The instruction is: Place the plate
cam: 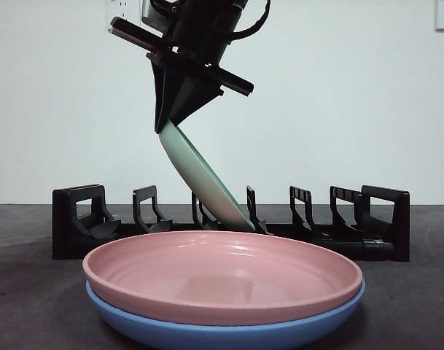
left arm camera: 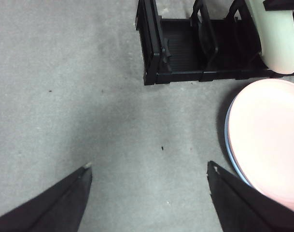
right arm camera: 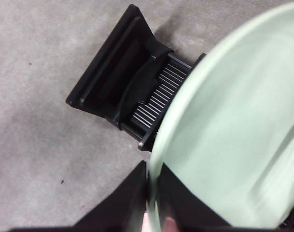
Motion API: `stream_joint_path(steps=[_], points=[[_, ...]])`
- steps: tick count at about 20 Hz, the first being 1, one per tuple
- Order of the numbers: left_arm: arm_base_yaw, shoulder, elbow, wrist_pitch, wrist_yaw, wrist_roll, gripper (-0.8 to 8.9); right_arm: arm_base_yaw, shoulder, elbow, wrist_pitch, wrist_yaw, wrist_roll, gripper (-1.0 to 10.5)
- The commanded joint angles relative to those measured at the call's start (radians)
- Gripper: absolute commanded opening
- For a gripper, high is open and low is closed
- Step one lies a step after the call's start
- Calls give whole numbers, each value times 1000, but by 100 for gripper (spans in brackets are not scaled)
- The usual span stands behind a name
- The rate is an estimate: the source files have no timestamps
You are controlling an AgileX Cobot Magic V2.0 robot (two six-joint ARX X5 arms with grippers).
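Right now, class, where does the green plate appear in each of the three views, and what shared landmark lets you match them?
Front view: the green plate leans at centre, top rim held by the right tool, lower edge down in the black rack.
Left wrist view: only its pale edge shows at the top right corner, above the rack.
Right wrist view: it fills the right side, pinched at the bottom edge.
Shared landmark: the black rack.
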Motion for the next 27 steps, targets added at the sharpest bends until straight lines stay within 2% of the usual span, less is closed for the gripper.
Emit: stream_joint_path(steps=[1, 4, 8, 10, 13, 17, 21, 23, 27], points=[[-2, 5, 18, 29, -5, 0, 372, 8, 16, 58, 3, -29, -25, 19], [-2, 5, 18, 58, -5, -11, 372, 8, 7, 133, -38, -48, -50, 19], [-2, 5, 18, 78, -5, -27, 372, 8, 7, 303, -159, -48, -139, 19], [-2, 5, 18, 79, -5, -27, 372, 9, 7, 377, -218, -47, -207, 19], [-2, 9, 18, 80, -5, -27, 372, 11, -19, 420, -251, -44, -278, 19], [-2, 29, 18, 124, -5, -31, 371, 11, -87, 418, -283, -45, -293, 19], [-2, 66, 18, 180, -5, -35, 372, 11, -196, 340, -254, -44, -324, 19], [-2, 87, 18, 188, -5, -35, 371, 11, -270, 244, -202, -45, -327, 19], [-2, 116, 18, 189, -5, -34, 372, 12, -464, -72, -14, -39, -327, 19]])
